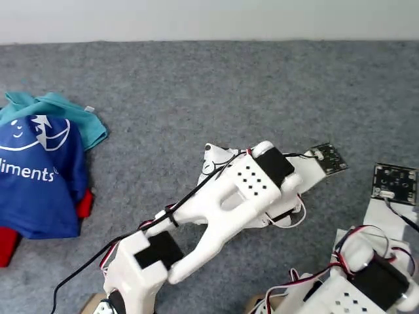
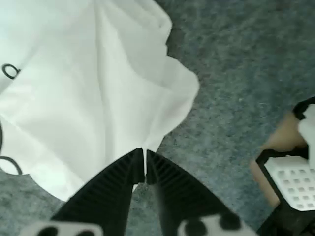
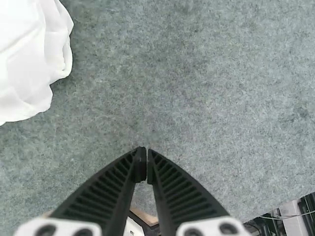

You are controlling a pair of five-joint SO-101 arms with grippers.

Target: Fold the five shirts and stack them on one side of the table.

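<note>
Shirts already piled at the table's left edge appear in the high view, a blue printed shirt (image 1: 36,190) over a teal shirt (image 1: 78,118) and a red shirt (image 1: 84,204), while the white left arm (image 1: 229,196) lies across mid-table. Its wrist view looks beneath at a crumpled white shirt with black print (image 2: 88,88), whose folds gather to an edge pinched between the closed left gripper (image 2: 143,164). Beside that shirt, the right gripper (image 3: 142,164) hangs closed and empty over the grey carpeted tabletop (image 3: 206,73).
</note>
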